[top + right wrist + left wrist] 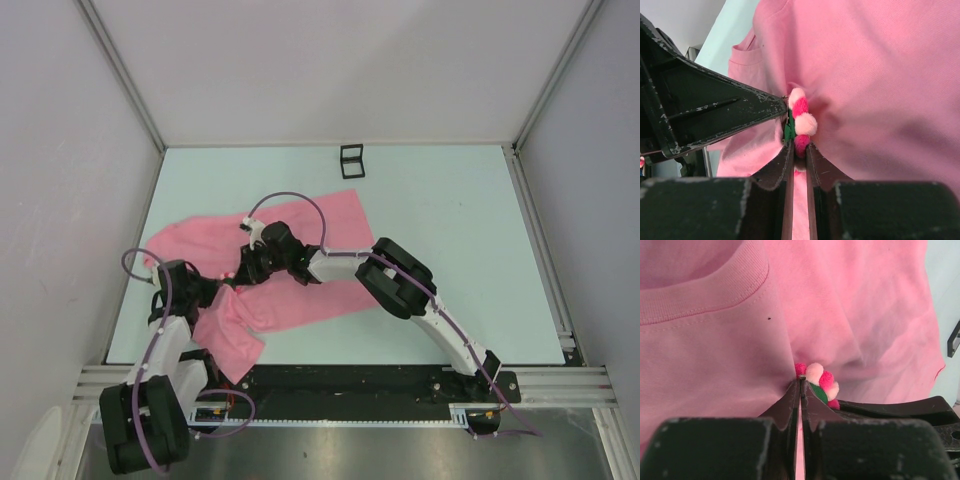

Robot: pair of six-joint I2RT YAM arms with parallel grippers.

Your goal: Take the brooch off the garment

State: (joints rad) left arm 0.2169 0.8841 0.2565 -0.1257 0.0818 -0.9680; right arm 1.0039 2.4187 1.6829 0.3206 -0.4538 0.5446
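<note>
The pink garment (320, 225) lies spread across the table. The brooch (822, 380), a small cluster of pink, pale and red pompoms on a green backing, sits on a puckered spot of it. My left gripper (800, 382) is shut on a pinch of garment (715, 350) right against the brooch's left edge, and creases run into its tips. My right gripper (799, 147) is shut on the brooch (801, 120) by its lowest red pompom. The two grippers meet tip to tip over the cloth (880, 75); from above, the brooch shows between the left gripper (228, 278) and right gripper (245, 268).
A small black square frame box (351, 160) stands at the table's far edge, beyond the garment. The pale green table (450, 220) is walled on three sides. The garment's near left end hangs rumpled by the left arm's base.
</note>
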